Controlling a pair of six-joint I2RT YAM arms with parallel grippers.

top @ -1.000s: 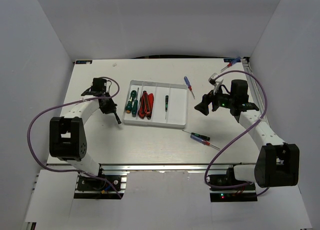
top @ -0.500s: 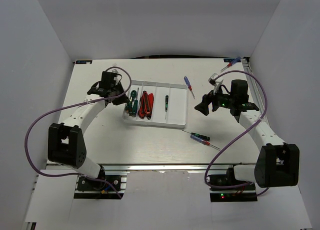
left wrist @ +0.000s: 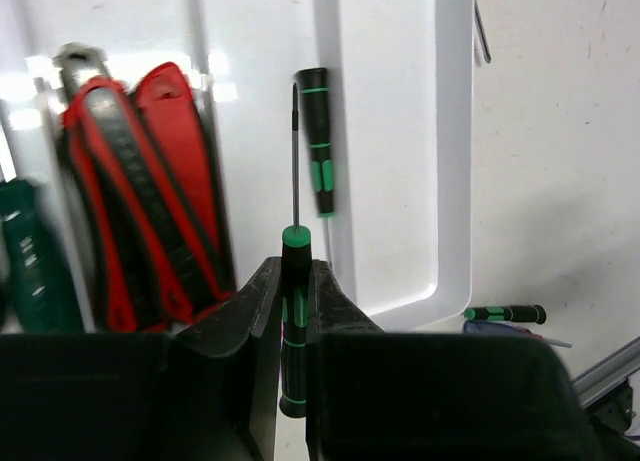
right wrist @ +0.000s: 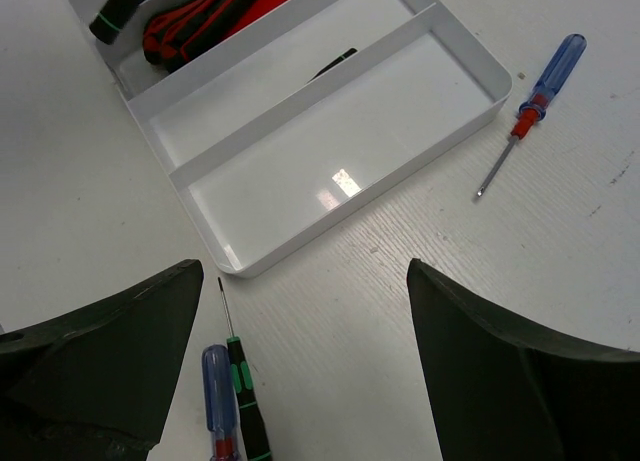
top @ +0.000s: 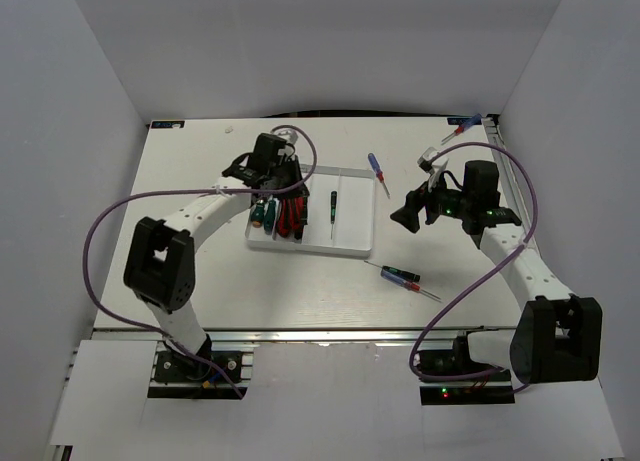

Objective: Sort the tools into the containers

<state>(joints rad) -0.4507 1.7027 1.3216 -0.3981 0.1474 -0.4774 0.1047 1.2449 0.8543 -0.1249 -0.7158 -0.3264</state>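
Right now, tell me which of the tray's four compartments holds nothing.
The end compartment on the robot's right: its white floor is bare. The other three hold green-handled screwdrivers, red-and-black utility knives and a thin dark driver.

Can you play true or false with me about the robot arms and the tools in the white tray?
The left gripper holds a thin green-banded driver. True.
The red utility knives lie in the tray. True.
The right gripper is squeezing a tool. False: its jaws are open and empty.
Every tool is in the tray. False: a blue-handled screwdriver lies on the table beside it.
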